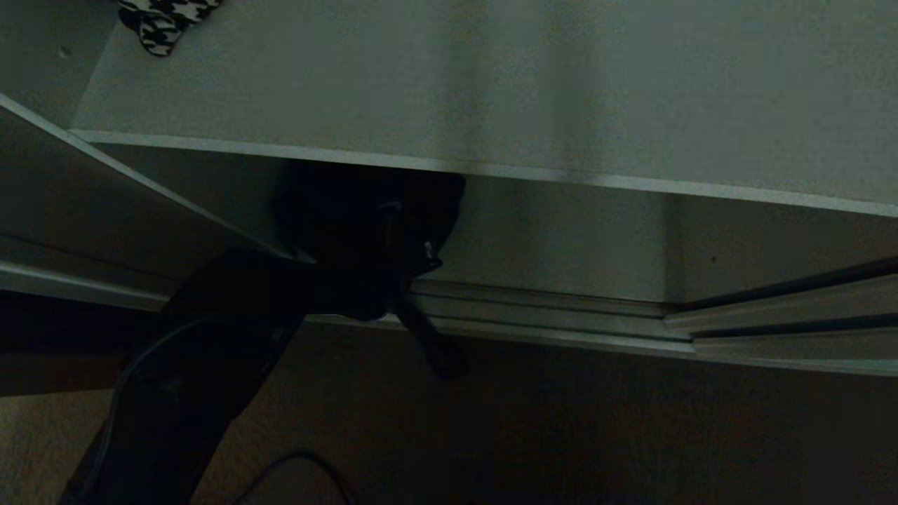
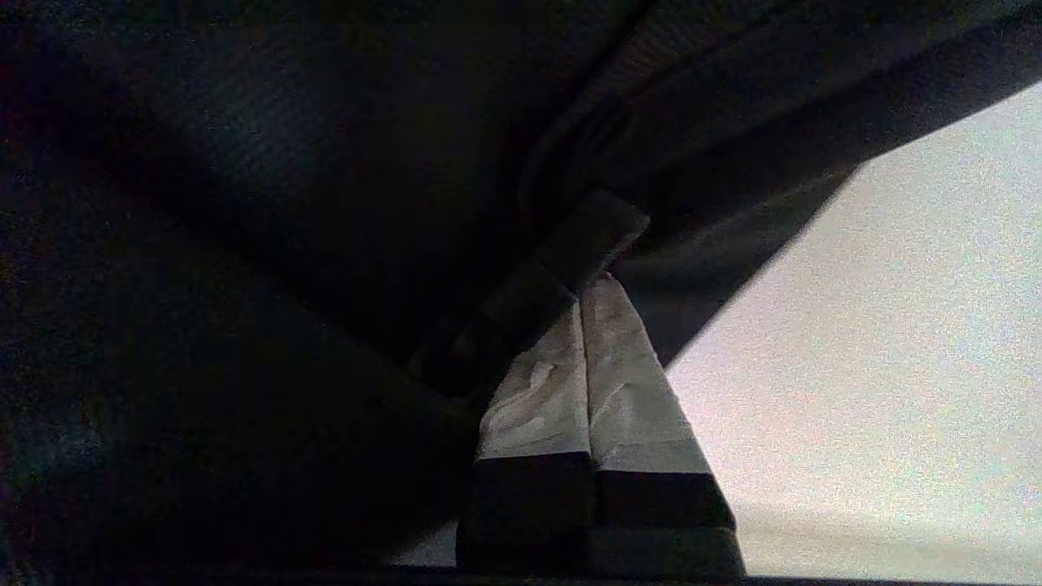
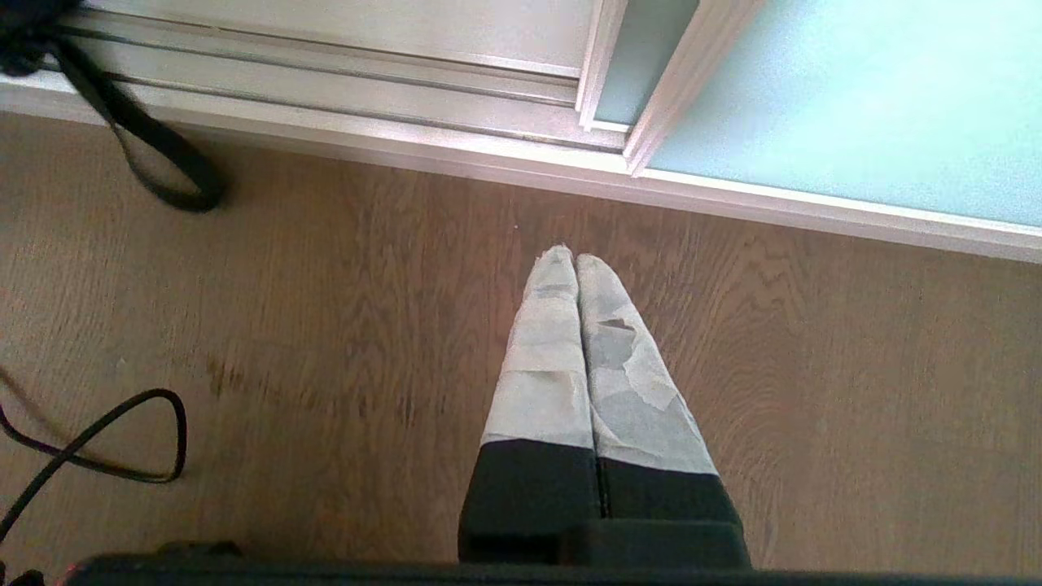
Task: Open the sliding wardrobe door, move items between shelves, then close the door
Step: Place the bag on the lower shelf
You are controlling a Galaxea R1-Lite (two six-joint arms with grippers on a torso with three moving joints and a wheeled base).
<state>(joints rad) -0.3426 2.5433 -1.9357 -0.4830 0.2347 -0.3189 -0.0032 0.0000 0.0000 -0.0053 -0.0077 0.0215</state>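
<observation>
With the left gripper (image 2: 584,285) jaws closed on the bag (image 2: 326,203) strap, lift it clear of the shelf (image 1: 491,91) edge above, slowly.

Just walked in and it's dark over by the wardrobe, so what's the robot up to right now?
The left end effector is under the upper shelf, its fingers shut on a strap of the black bag in the lower compartment. One strap loop hangs out over the door track towards the wooden floor. The sliding wardrobe door stands pushed aside. The right end effector hangs shut and idle above the floor. A houndstooth cloth lies on the upper shelf.
</observation>
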